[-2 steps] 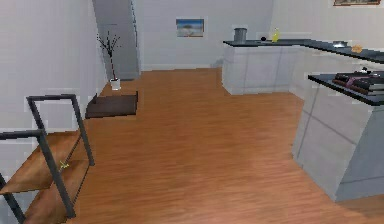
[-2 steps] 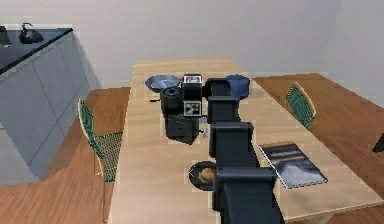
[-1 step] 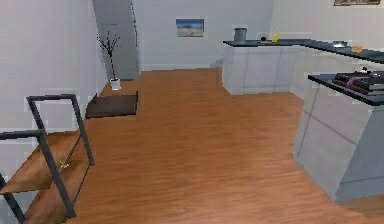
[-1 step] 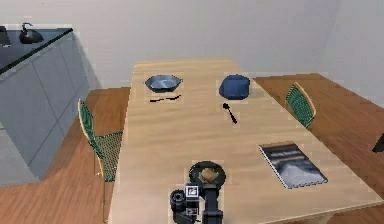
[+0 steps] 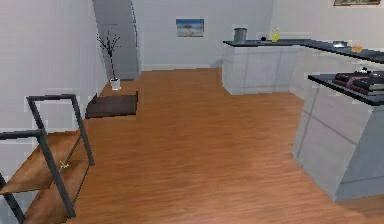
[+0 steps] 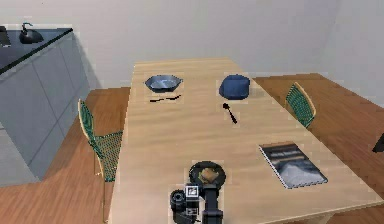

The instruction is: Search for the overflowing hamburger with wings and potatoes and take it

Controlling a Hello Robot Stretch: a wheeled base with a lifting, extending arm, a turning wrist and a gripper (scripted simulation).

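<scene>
Tan bun-shaped mound [image 6: 208, 175] lies on a round dark plate [image 6: 223, 173] at the near edge of a long pale wooden table [image 6: 185, 135], seen in the arm side view. The robot's dark end effector [image 6: 181, 206] is just beside the plate; whether it holds anything cannot be told. Farther along the table are a shallow blue-grey bowl [image 6: 163, 82], a dark blue dome-shaped object [image 6: 234, 86], a black spoon [image 6: 231, 114] and a flat grey rectangle [image 6: 292, 165]. Green mesh chairs [image 6: 98, 140] flank the table.
</scene>
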